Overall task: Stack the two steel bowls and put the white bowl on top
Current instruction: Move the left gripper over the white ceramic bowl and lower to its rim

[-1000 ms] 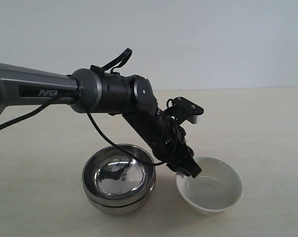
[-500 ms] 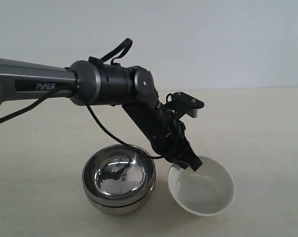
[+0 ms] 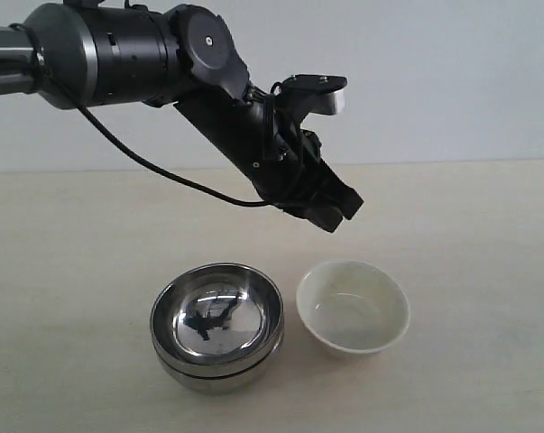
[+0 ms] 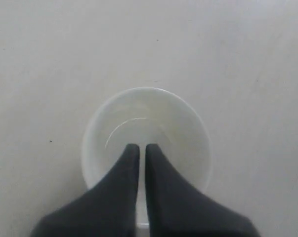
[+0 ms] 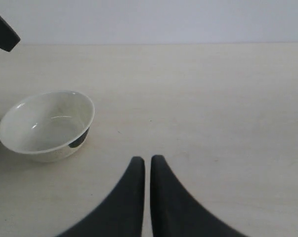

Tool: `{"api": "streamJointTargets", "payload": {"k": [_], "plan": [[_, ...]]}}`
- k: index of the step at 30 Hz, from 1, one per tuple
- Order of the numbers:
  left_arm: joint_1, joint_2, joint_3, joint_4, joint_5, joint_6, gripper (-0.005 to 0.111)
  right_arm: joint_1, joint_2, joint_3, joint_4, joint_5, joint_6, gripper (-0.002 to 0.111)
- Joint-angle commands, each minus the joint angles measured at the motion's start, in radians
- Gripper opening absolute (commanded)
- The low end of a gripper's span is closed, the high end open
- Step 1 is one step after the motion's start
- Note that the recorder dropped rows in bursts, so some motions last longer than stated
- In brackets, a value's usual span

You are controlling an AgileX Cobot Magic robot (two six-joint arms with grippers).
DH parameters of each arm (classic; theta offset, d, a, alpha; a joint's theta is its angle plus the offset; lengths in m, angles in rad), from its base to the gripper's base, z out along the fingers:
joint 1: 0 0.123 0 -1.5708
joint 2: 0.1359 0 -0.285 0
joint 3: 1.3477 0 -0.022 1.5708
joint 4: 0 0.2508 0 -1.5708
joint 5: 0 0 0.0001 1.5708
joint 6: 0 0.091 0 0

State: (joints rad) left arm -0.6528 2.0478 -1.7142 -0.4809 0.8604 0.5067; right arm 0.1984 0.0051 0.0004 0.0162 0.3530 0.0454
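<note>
The two steel bowls (image 3: 217, 323) sit nested as one stack on the table, left of centre. The white bowl (image 3: 353, 307) stands upright on the table just to their right, apart from them. My left gripper (image 3: 336, 215) hangs in the air above the white bowl, shut and holding nothing. In the left wrist view the left gripper (image 4: 139, 147) has its fingers together over the white bowl (image 4: 146, 123) far below. My right gripper (image 5: 147, 160) is shut and empty, well above bare table, with the white bowl (image 5: 46, 126) off to one side.
The pale wooden table (image 3: 470, 234) stretches to a plain wall behind. The left arm's black cable (image 3: 145, 162) loops below the wrist. The right arm does not show in the exterior view.
The left gripper came off the white bowl's rim and rose well above it. The bowl slid left, closer to the steel stack, and now rests level on the table.
</note>
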Motion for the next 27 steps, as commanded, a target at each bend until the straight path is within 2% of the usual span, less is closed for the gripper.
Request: {"api": "streamJointTargets", "payload": {"k": [1, 6, 9, 13, 14, 21, 27], "plan": [[0.003, 0.012, -0.003, -0.014, 0.018, -0.018, 0.004, -0.009, -0.005, 0.0, -0.003, -0.012, -0.001, 0.0], [-0.017, 0.045, -0.003, -0.017, -0.002, 0.066, 0.006, -0.009, -0.005, 0.0, -0.003, -0.012, -0.001, 0.0], [-0.026, 0.071, -0.003, 0.019, 0.013, 0.152, 0.022, -0.009, -0.005, 0.0, -0.003, -0.012, -0.001, 0.0], [-0.028, 0.106, -0.003, 0.109, 0.001, 0.159, 0.054, -0.009, -0.005, 0.0, -0.003, -0.012, -0.001, 0.0], [-0.028, 0.114, -0.003, 0.126, -0.008, 0.159, 0.058, -0.009, -0.005, 0.0, -0.003, -0.012, -0.001, 0.0], [-0.028, 0.156, -0.003, 0.142, -0.108, 0.159, 0.058, -0.009, -0.005, 0.0, -0.003, -0.012, -0.001, 0.0], [-0.026, 0.192, -0.003, 0.152, -0.142, 0.119, 0.057, -0.009, -0.005, 0.0, -0.003, -0.012, -0.001, 0.0]]}}
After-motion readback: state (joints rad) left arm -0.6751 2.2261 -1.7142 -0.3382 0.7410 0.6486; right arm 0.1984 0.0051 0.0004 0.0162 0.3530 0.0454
